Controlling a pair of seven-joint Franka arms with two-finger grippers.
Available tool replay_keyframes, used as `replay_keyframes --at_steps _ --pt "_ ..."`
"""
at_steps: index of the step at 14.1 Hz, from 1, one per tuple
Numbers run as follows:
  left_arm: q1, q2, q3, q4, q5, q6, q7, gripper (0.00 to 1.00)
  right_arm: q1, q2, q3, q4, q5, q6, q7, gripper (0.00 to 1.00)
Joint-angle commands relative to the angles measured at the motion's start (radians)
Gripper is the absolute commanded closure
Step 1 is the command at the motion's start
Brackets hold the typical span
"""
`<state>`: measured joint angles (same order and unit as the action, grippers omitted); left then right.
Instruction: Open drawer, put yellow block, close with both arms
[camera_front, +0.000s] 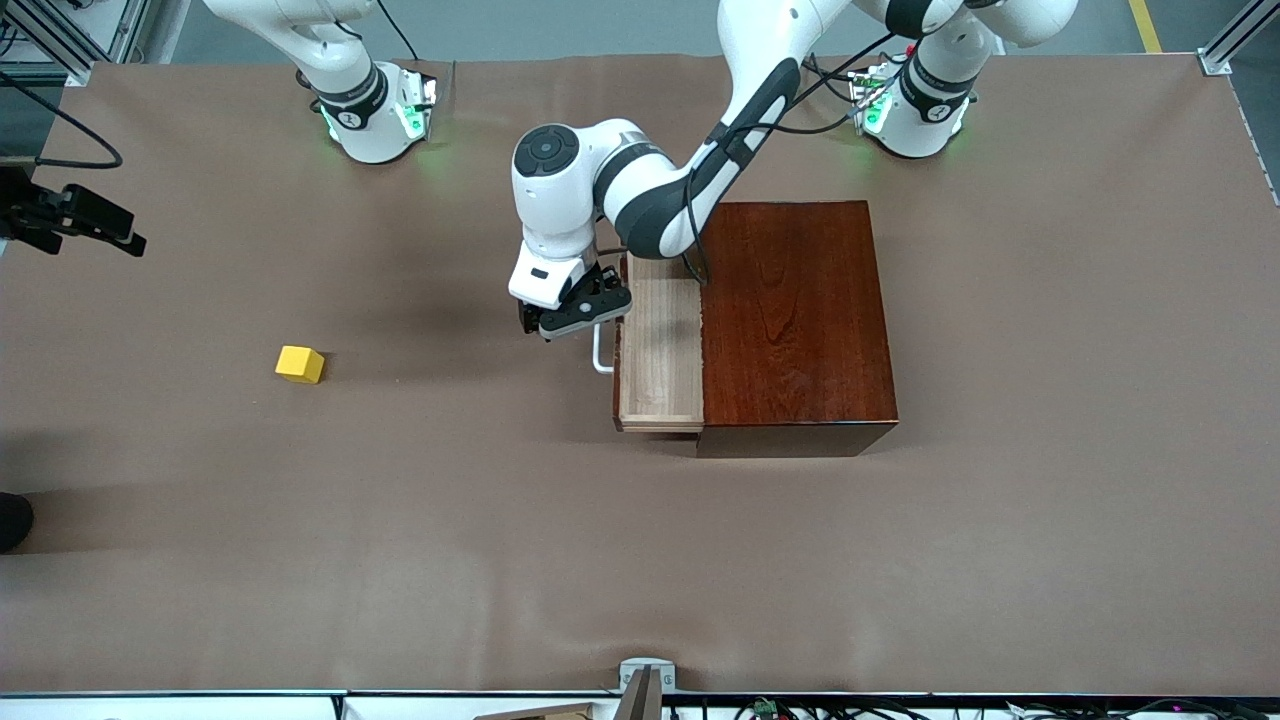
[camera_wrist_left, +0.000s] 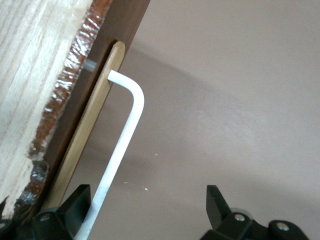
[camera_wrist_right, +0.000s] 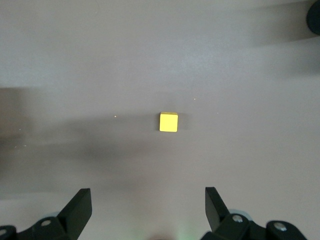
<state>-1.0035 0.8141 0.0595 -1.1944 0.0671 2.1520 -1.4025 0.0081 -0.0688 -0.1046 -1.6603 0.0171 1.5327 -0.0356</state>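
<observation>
The drawer (camera_front: 660, 350) stands partly slid out of the dark reddish-brown box (camera_front: 795, 320), its pale tray empty. My left gripper (camera_front: 572, 318) is at the drawer's white bar handle (camera_front: 601, 355). In the left wrist view the handle (camera_wrist_left: 127, 125) runs between the open fingers of the left gripper (camera_wrist_left: 147, 195), close beside one finger (camera_wrist_left: 80, 197), and is not clamped. The yellow block (camera_front: 300, 364) lies on the table toward the right arm's end. My right gripper (camera_wrist_right: 147, 194) hangs open high over the yellow block (camera_wrist_right: 168, 122); it is at the left edge of the front view.
A brown cloth (camera_front: 640, 560) covers the table. A small metal bracket (camera_front: 646, 678) sits at the edge nearest the front camera.
</observation>
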Motion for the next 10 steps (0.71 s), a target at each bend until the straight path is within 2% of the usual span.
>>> replay_keyframes --at_steps 1,3,5,8,10 --pt "-0.015 0.045 -0.047 0.039 -0.078 0.221 -0.076 0.00 -0.029 0.038 0.011 0.020 -0.020 0.004 -0.006 0.00" --pt "-0.017 0.025 -0.038 0.024 -0.066 0.180 -0.081 0.00 -0.030 0.047 0.013 0.022 -0.042 0.004 -0.004 0.00" --pt "-0.006 -0.004 -0.037 0.018 -0.017 0.030 -0.073 0.00 -0.033 0.089 0.013 0.024 -0.046 0.004 -0.003 0.00" --pt "-0.006 -0.044 -0.018 0.021 0.045 -0.154 -0.069 0.00 -0.030 0.093 0.013 0.024 -0.046 0.020 -0.003 0.00" --pt "-0.006 -0.087 -0.003 0.021 0.127 -0.268 -0.064 0.00 -0.030 0.109 0.013 0.022 -0.055 0.049 -0.009 0.00"
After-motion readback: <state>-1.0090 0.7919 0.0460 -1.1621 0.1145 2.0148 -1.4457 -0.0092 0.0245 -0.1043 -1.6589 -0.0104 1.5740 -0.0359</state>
